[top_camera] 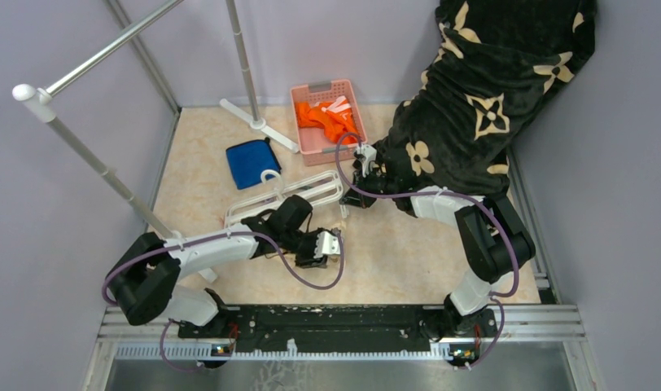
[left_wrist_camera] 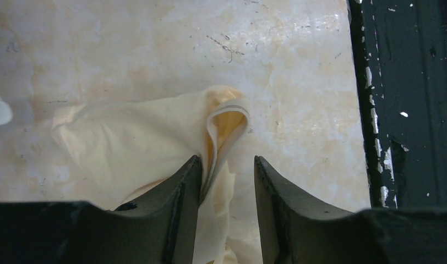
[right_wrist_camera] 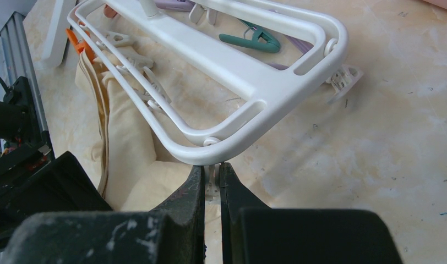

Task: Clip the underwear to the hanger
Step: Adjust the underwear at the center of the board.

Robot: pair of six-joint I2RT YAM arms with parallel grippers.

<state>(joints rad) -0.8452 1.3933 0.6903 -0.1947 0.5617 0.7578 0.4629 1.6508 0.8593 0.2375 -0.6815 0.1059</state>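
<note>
A pink basket (top_camera: 327, 140) stands at the far side of the table (top_camera: 409, 261). It holds a heap of orange clothes (top_camera: 323, 118) with a few white strips (top_camera: 339, 104) lying on top. To its left a blue folded cloth (top_camera: 250, 163) lies flat on the table, near the foot of a grey rack pole (top_camera: 244, 57). A black cloth with beige flowers (top_camera: 474, 98) hangs over the far right corner.

The hanger (right_wrist_camera: 249, 82) is between the two arms, its right end held up off the table. A green clip (right_wrist_camera: 249, 38) rests inside its frame, and an orange clip (right_wrist_camera: 72, 39) and several white ones hang along its near bar.

The underwear (left_wrist_camera: 127, 148) lies crumpled on the table, partly under the hanger's left side.

The left gripper (left_wrist_camera: 227, 160) is low over the underwear with its fingers spread. A raised fold of the fabric stands between them and leans on the left finger, with a gap to the right one.

The right gripper (right_wrist_camera: 211, 166) sits at the right end of the hanger. Its fingers are clenched on a small white clip (right_wrist_camera: 212, 181) that hangs from the frame's rounded corner.
</note>
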